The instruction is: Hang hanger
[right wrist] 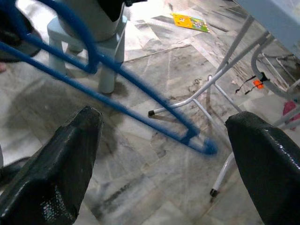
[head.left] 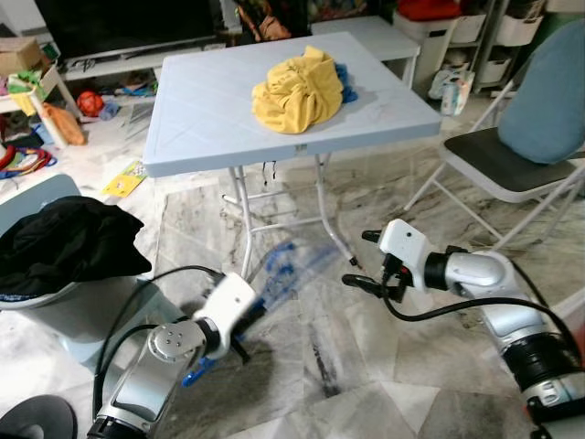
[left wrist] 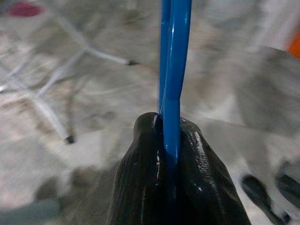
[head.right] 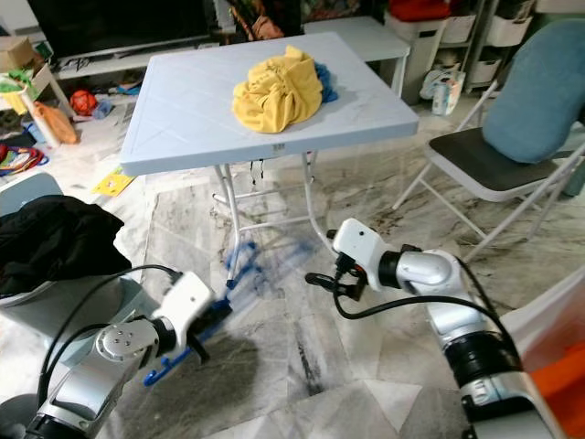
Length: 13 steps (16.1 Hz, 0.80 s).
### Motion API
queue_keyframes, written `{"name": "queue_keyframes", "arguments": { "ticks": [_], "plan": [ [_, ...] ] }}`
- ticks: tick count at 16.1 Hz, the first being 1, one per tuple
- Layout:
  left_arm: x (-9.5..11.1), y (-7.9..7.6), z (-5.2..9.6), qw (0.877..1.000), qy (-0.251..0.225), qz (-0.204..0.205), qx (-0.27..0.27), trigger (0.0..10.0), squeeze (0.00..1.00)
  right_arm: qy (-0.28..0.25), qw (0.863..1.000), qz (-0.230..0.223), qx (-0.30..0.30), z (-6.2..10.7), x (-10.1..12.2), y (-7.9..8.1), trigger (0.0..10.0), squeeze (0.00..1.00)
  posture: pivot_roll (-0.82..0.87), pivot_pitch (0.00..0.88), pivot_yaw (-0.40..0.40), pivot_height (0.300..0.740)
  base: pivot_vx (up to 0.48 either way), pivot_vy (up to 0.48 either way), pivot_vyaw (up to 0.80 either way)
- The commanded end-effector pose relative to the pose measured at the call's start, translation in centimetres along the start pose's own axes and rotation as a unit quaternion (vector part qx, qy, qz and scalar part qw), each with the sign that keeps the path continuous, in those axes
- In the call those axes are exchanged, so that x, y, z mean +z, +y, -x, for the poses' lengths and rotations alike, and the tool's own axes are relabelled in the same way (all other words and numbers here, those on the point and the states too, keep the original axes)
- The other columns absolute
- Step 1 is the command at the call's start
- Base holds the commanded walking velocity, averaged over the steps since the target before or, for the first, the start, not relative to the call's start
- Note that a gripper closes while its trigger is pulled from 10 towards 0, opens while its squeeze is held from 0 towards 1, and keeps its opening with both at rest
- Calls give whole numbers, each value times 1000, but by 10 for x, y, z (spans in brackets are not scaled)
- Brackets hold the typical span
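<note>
Left gripper (left wrist: 171,154) clamps blue hanger (left wrist: 174,56); right gripper (right wrist: 159,154) open nearby

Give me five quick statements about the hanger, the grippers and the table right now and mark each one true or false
1. The left gripper is shut on the blue hanger. True.
2. The right gripper is clamped on the hanger too. False: its fingers are spread apart, with the hanger beyond them.
3. A yellow garment lies bunched on the light blue table. True.
4. The hanger is hooked on the folding chair. False: it is held low over the marble floor.
5. Dark clothes are heaped in the basket at the robot's left. True.
</note>
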State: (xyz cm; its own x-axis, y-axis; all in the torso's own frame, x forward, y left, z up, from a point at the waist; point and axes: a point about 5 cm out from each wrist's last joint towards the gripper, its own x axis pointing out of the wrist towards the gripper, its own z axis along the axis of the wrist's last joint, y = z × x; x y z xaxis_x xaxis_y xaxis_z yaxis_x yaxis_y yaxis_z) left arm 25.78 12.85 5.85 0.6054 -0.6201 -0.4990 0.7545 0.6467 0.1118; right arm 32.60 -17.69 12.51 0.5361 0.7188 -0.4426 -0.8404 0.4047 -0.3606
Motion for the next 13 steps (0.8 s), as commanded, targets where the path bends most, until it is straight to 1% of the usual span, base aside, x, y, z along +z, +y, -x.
{"name": "queue_keyframes", "arguments": {
  "ticks": [1,3,4,5,6,8,9,10,11,12,13],
  "plan": [
    [7,-5,2,999,-16,-30,-32,10000,0,-4,999,28,17,-2,9,-4,10000,0,-113,0,50,740,0,0,0],
    [11,-10,1,997,-23,-46,-66,10000,0,0,998,46,39,-1,10,-3,10000,0,-115,0,52,740,0,0,0],
    [14,-9,0,995,-25,-67,-75,10000,0,4,996,54,73,-1,11,1,10000,0,-117,0,55,740,0,0,0],
    [16,-9,-1,992,-31,-86,-87,10000,0,17,991,68,113,1,10,6,10000,0,-119,0,58,740,0,0,0],
    [19,-9,-2,990,-35,-98,-95,10000,0,37,986,83,139,2,6,8,10000,0,-122,0,62,740,0,0,0],
    [22,-8,-3,988,-39,-110,-105,10000,0,58,979,102,166,4,5,7,10000,0,-125,0,65,740,0,0,0],
    [25,-7,-5,986,-45,-113,-113,10000,0,75,973,128,176,3,6,4,2863,0,-126,0,67,740,0,0,0],
    [26,-7,-6,986,-48,-112,-117,10000,0,77,973,133,173,1,8,2,0,0,-130,0,71,740,0,0,0],
    [27,-7,-6,985,-49,-115,-118,10000,0,77,973,133,173,0,8,1,0,0,-130,0,71,740,0,0,0],
    [27,-8,-8,983,-49,-126,-126,10000,0,89,966,153,188,-2,10,2,0,0,-131,0,76,740,0,0,0],
    [27,-8,-8,982,-49,-129,-129,10000,0,95,963,160,194,-3,10,2,0,0,-132,0,77,740,0,0,0]
  ]
}}
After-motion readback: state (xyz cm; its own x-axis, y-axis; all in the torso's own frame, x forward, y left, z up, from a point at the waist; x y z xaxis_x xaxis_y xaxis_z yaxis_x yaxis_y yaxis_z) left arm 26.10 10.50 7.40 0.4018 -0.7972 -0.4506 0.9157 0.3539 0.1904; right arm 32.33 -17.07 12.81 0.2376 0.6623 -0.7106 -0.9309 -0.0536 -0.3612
